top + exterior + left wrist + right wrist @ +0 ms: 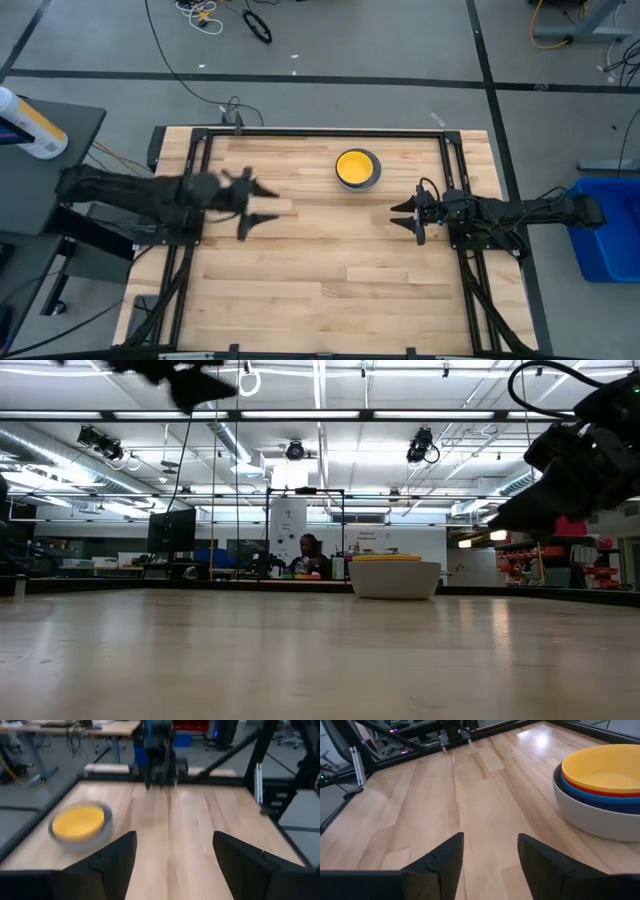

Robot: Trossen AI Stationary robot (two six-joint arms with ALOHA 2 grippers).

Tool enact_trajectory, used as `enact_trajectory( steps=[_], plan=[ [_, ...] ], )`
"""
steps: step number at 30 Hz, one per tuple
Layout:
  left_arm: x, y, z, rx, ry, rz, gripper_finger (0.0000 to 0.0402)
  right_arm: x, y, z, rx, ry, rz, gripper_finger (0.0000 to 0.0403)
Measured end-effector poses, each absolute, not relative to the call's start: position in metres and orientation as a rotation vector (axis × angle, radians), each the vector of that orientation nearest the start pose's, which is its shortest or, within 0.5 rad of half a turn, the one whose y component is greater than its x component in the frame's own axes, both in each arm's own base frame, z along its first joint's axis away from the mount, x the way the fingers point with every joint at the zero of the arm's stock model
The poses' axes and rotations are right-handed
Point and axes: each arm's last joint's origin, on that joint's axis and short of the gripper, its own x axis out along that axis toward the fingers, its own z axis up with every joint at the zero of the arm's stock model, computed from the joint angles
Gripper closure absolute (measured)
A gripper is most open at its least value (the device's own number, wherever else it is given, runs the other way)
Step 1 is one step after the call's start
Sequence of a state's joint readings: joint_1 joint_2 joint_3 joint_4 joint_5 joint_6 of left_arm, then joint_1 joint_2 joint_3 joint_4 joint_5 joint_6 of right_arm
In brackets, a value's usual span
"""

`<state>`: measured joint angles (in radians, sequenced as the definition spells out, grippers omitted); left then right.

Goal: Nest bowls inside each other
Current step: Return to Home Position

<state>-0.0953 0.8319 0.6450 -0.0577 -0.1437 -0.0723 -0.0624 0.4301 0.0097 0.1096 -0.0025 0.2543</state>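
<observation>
The bowls [357, 168] stand nested in one stack on the table's far middle. A yellow bowl [607, 767] sits on top, with a red rim [592, 789] and a blue rim [590, 800] below it, all inside a grey bowl [600, 822]. The grey bowl rests by its base on the wood. My left gripper [262, 205] hangs open above the table's left half, left of the stack [80, 825]. My right gripper [405, 215] stands open near the table's right side, a little nearer than the stack. Nothing is between either pair of fingers.
A black metal frame [200, 150] runs around the wooden table top. A white bottle [30, 125] lies on a side table at the left. A blue bin [605, 235] stands on the floor at the right. A person [310, 555] sits far off in the room.
</observation>
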Motion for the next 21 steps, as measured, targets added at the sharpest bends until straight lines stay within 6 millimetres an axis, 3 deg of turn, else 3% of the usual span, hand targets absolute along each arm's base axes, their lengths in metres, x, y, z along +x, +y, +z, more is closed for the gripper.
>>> enact_trajectory(
  steps=[4,9,14,21],
  plan=[
    [0.154,-0.035,0.24,-0.111,0.264,0.08,0.0134,0.12,-0.007,0.14,0.262,0.288,-0.095,0.0207],
    [0.133,-0.052,0.186,-0.162,0.235,0.005,0.0134,0.121,-0.007,0.143,0.258,0.263,-0.072,0.0212],
    [0.12,-0.062,0.156,-0.099,0.205,-0.124,0.0134,0.122,-0.005,0.147,0.26,0.219,-0.015,0.0211],
    [0.109,-0.068,0.133,-0.082,0.349,-0.236,0.0134,0.122,-0.004,0.147,0.269,0.227,0.032,0.0215]
  ],
)
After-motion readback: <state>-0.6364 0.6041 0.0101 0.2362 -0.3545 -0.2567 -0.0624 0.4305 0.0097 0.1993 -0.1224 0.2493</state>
